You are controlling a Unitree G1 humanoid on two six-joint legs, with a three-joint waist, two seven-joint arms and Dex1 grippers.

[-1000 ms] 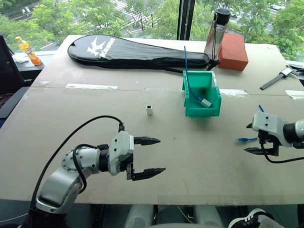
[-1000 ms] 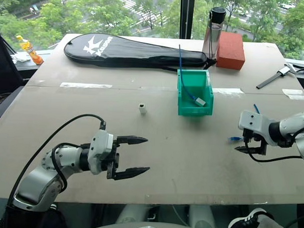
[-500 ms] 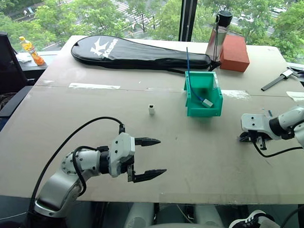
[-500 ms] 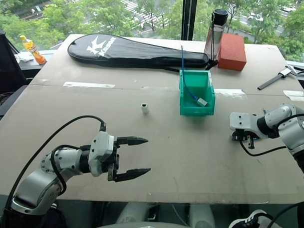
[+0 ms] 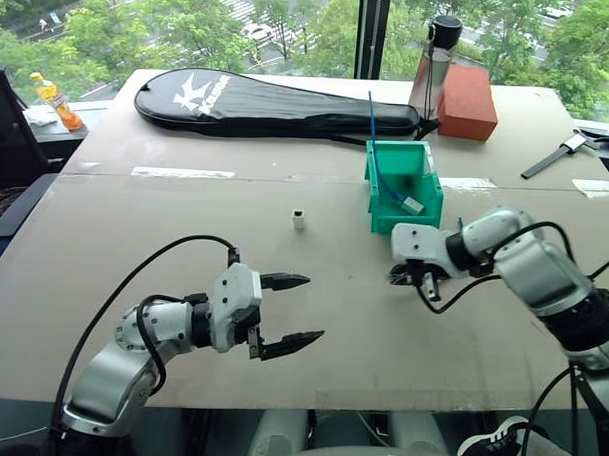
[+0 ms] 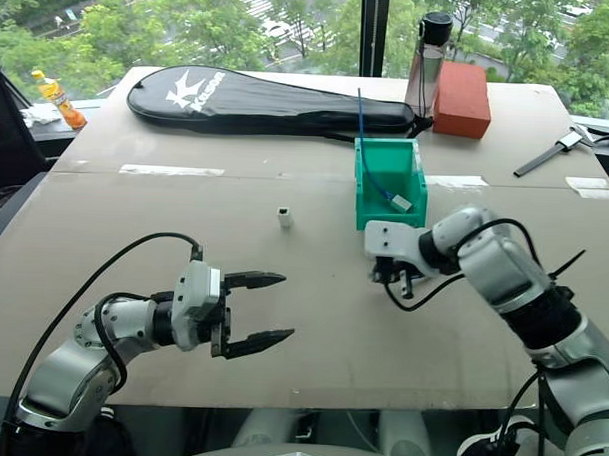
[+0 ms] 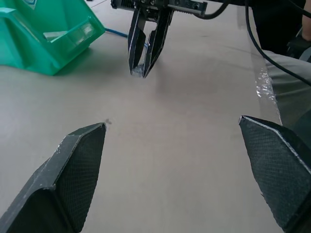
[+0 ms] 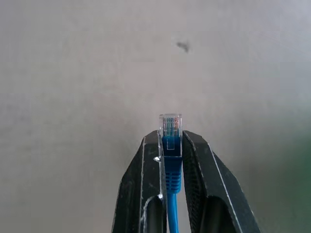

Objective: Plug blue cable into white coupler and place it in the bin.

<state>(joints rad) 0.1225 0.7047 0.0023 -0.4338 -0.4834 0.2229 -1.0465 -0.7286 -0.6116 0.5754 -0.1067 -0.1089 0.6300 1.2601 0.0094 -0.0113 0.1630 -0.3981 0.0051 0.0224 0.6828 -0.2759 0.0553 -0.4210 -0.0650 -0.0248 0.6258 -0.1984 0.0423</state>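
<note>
Whereas a second ago the right hand hovered with its fingers spread at the table's right edge, far from the bin, in the left eye view the right hand (image 5: pixel 420 283) is now found just in front of the bin (image 5: pixel 404 199), pressed together, and the whole arm has been swung across toward the middle of the table (image 5: pixel 135 222). The white coupler (image 5: pixel 299 220) is seen standing alone, well to the left of the bin, untouched. The left hand (image 5: pixel 294 310) has hardly shifted and is held spread, nearer the table's front edge than the bin.

From the left wrist view, the left fingers (image 7: pixel 73 170) are shown wide apart, and the right hand is seen opposite, tips down near the bin's front corner.

By the right wrist view the change is settled: the blue cable (image 8: pixel 170 145) is pinched just behind its clear plug, which projects beyond the fingertips (image 8: pixel 151 150). The pickup may thus be judged done; the plugging into the coupler is not yet begun.
</note>
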